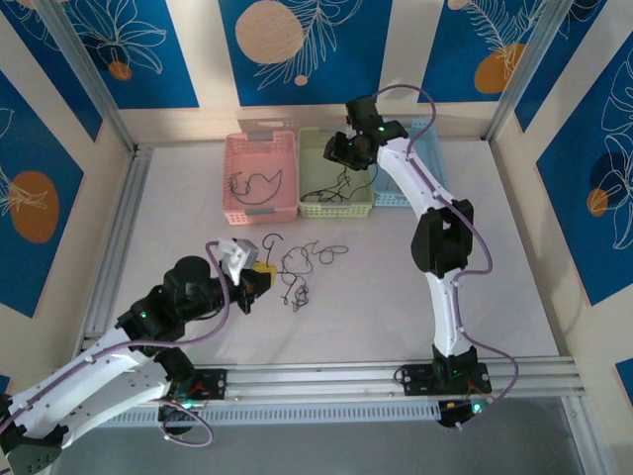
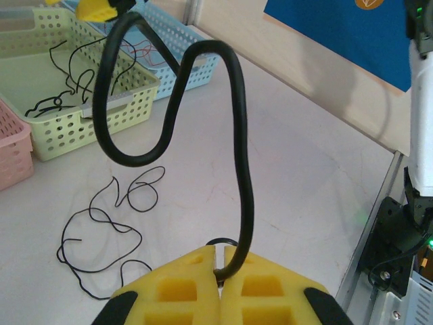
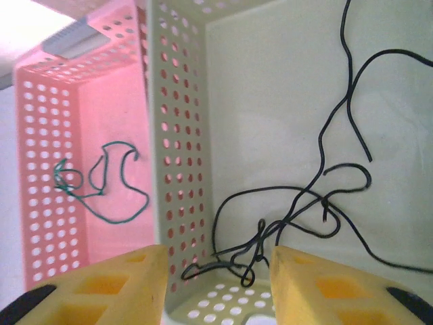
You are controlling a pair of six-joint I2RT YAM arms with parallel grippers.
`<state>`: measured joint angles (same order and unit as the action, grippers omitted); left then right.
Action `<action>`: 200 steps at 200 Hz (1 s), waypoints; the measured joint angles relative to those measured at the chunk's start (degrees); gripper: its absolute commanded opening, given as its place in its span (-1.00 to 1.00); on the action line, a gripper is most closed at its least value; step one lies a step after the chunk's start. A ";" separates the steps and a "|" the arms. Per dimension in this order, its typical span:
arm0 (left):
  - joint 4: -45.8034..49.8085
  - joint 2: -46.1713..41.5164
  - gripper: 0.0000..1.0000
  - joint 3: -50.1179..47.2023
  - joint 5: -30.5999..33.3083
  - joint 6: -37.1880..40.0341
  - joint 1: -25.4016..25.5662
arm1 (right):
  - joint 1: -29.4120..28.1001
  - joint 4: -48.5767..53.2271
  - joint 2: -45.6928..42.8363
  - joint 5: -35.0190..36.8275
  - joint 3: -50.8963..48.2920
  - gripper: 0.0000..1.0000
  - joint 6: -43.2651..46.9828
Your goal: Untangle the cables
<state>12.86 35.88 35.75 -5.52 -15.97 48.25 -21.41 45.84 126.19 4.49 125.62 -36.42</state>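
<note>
Black and thin, the cables [image 1: 300, 269] look light, springy and snag-prone, best pinched near a free end: some lie on the tabletop [image 1: 386, 317] before the green basket [image 1: 334, 210], one clamped in the left gripper [image 2: 220, 261], others inside it under the spread right gripper [image 3: 216, 271].

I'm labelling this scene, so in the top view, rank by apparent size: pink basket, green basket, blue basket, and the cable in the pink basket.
1. Pink basket and green basket: alike, no ranking.
2. Blue basket: partly hidden by the right arm, so unsure.
3. Smallest: cable in the pink basket.
</note>
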 measured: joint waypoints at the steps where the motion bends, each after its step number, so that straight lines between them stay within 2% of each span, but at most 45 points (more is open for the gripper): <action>1: 0.00 0.00 -1.00 0.00 -0.02 0.00 0.00 | 0.00 -0.02 -0.17 -0.02 -0.13 -0.11 0.00; 27: -0.13 0.68 -1.00 0.20 -0.35 0.00 0.00 | 0.00 -2.47 -6.71 -1.44 -7.89 -0.11 0.13; 68: -0.48 2.01 -1.00 0.46 -1.53 0.31 -0.02 | -1.66 -11.82 -23.67 -7.96 -29.29 -0.02 1.97; 93: -1.14 2.51 -1.00 0.59 -3.17 1.14 -0.02 | -4.26 -19.71 -37.11 -15.08 -42.10 0.08 5.14; 114: -1.75 2.84 -1.00 0.76 -5.03 1.40 -0.02 | -6.34 -26.05 -48.57 -21.59 -51.54 0.29 8.57; 133: -2.05 3.21 -1.00 1.18 -6.71 1.55 -0.02 | -7.87 -29.42 -56.78 -27.21 -57.13 0.33 12.66; 160: -2.69 4.02 -1.00 1.86 -8.81 2.03 -0.02 | -10.80 -30.05 -60.15 -33.92 -58.27 0.36 16.92; 200: -3.50 5.99 -1.00 2.84 -12.94 3.04 -0.02 | -15.78 -27.76 -56.50 -39.04 -57.51 0.38 20.74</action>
<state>9.37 41.87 38.59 -18.46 -12.93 48.23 -37.19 18.09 69.69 -34.54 68.12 -15.68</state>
